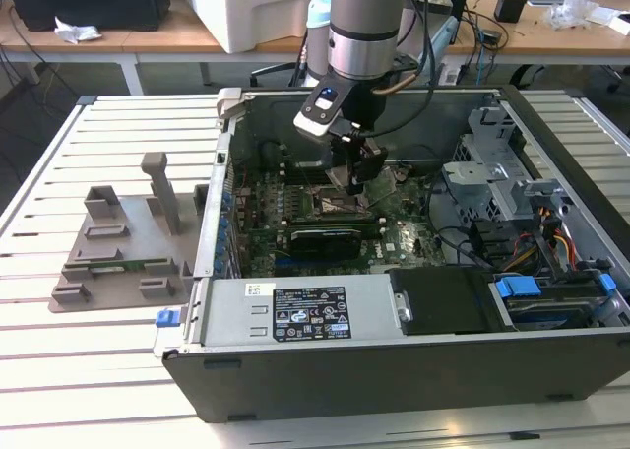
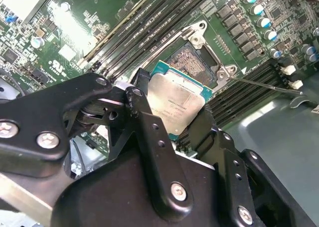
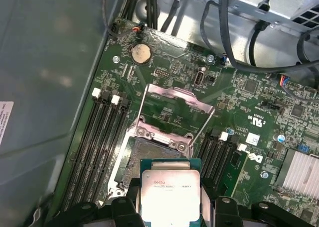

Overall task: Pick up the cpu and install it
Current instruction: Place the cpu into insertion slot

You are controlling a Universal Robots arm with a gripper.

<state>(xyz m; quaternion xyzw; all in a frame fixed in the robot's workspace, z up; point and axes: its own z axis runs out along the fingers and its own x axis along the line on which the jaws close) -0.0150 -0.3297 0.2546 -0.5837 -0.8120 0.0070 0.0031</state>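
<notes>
At the exterior view's centre, my gripper (image 1: 356, 180) pinches the cpu (image 2: 177, 105) by opposite edges near the open socket (image 3: 152, 152) — light, stiff, I judge, with a fragile underside.

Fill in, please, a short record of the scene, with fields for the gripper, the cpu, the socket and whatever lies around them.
gripper: inside the case, shut on the cpu
cpu: silver top up, held just short of the socket, not yet seated
socket: open, with no chip in it
load plate: swung up
case: lying open on the table
fixture plate: on the table, at the exterior view's left of the case
</notes>
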